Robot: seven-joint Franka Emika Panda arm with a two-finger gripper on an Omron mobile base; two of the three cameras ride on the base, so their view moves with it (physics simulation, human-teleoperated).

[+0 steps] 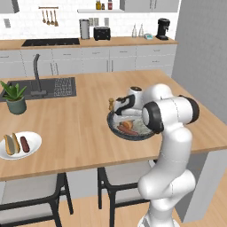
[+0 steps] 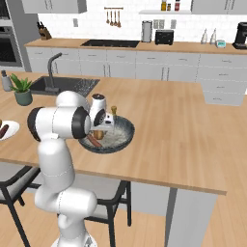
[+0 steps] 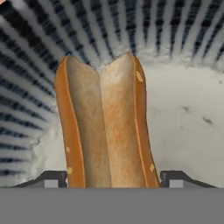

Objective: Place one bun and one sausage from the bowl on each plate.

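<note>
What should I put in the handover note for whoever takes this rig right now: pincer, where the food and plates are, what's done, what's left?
Pincer: down inside the dark bowl, jaws apart with a fingertip on each side of a split bun; grip not confirmed.
Bowl: on the wooden island in front of the arm, with a sausage in it too.
White plate: near the island's left front edge, already carrying a bun and a sausage.
Done: the white plate.
Left: take this bun and the bowl's sausage to the second plate.
</note>
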